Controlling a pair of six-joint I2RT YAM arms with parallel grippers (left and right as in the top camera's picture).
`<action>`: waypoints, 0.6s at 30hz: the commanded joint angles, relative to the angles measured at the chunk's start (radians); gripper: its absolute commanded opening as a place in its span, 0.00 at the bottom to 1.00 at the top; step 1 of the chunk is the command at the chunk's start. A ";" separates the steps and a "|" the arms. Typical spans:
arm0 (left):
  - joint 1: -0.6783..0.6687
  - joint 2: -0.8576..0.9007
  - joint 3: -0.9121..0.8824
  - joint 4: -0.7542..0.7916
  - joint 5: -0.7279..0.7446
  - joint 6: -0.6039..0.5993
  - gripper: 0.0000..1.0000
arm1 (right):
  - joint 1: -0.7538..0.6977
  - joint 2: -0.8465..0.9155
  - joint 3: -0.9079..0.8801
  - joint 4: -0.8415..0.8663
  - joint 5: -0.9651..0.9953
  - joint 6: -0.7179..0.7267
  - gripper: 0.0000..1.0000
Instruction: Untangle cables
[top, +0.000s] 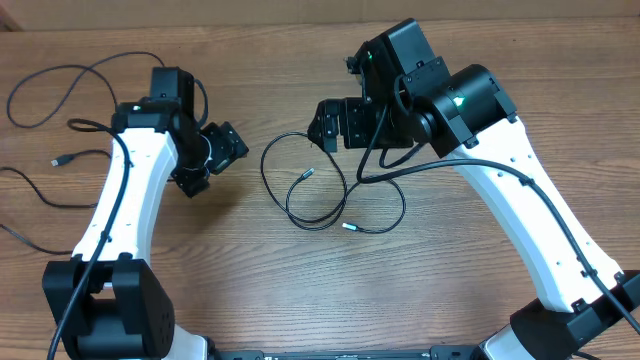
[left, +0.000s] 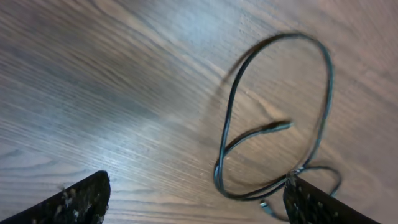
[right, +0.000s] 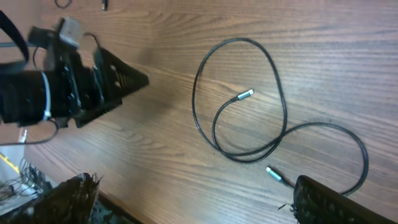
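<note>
The looped cable (right: 249, 159) lies flat on the tabletop (top: 250, 260) between the two arms, its coil stretched left to right. It begins just near of the right gripper (top: 328, 125), the closer one. The left gripper (top: 225, 150) stands apart, to the cable's left. Both pairs of fingers (left: 81, 199) are spread wide, holding and touching nothing.

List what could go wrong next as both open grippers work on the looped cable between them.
1. The looped cable crosses itself; pulling its silver plug could tighten the loop into a knot.
2. It lies thin and flat on the table, so fingers may close on nothing.
3. The left gripper and right gripper sit close on either side of it and might collide.
</note>
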 joint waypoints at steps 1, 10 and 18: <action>-0.054 0.005 -0.069 0.013 0.003 0.047 0.89 | -0.013 -0.017 0.010 0.013 0.031 0.019 1.00; -0.179 0.005 -0.256 0.217 0.006 0.012 0.84 | -0.174 -0.017 0.010 -0.052 0.031 0.049 1.00; -0.217 0.005 -0.348 0.379 0.047 -0.068 0.48 | -0.292 -0.017 0.010 -0.118 0.031 0.049 1.00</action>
